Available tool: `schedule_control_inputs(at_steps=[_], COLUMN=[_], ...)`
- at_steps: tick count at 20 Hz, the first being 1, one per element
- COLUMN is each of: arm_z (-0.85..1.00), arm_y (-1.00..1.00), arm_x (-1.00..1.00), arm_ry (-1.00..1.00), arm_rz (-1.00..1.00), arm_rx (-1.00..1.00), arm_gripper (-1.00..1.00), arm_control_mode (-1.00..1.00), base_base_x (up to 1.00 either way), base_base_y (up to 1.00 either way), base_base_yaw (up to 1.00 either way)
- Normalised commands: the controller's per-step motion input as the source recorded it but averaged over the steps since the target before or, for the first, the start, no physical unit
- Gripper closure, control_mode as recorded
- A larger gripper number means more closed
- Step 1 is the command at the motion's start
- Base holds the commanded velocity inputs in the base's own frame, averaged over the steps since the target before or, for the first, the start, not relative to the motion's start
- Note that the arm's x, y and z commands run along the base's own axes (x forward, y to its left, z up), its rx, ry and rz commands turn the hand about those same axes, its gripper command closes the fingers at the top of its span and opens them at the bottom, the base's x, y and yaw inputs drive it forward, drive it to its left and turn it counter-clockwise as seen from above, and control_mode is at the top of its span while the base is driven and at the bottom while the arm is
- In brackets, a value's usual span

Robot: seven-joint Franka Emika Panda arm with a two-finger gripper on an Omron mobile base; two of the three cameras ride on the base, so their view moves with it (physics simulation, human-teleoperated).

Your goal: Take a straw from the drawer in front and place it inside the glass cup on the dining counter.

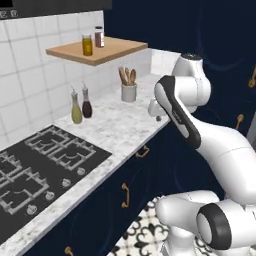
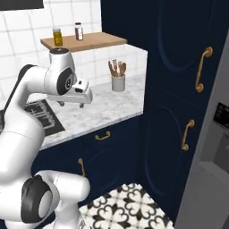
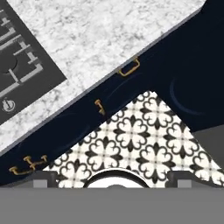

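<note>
Above the marble table (image 1: 120,125) my claw (image 2: 71,104) hangs, how wide I cannot tell; on the table stand two bottles (image 1: 81,105) and one utensil crock (image 1: 129,92); two jars (image 1: 93,41) sit on the wooden shelf (image 1: 115,50); the shut drawer (image 3: 131,76) lies below, one brass handle (image 3: 129,68) showing.

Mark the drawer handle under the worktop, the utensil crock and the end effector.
drawer handle (image 2: 103,135): right base view, middle of the brass bar.
utensil crock (image 1: 129,93): left base view, front of the white cup.
end effector (image 2: 71,104): right base view, between its two short fingers, over the worktop edge.
</note>
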Motion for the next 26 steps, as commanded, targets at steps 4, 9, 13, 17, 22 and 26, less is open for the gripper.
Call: schedule_control_inputs(at_steps=[4,9,13,17,22,26], arm_z=[0.0,0.0,0.0,0.01,0.0,-0.18], arm_y=[0.0,0.0,0.0,0.07,-0.62,-0.95], arm_x=[0.0,0.0,0.0,0.0,0.02,0.17], arm_ry=[0.0,0.0,0.0,0.0,0.0,0.02], arm_rz=[0.0,0.0,0.0,-0.05,-0.13,-0.07], arm_rx=[0.0,0.0,0.0,0.03,0.31,0.35], arm_gripper=[-1.0,-1.0,-1.0,-1.0,-1.0,-1.0], arm_control_mode=[1.0,1.0,1.0,-1.0,-1.0,-1.0], base_base_x=[0.09,0.33,0.14,0.0,0.0,0.0], base_base_y=[0.63,0.55,0.69,0.54,0.0,0.0], base_base_yaw=[-0.5,-0.43,-0.32,-0.19,0.0,0.0])
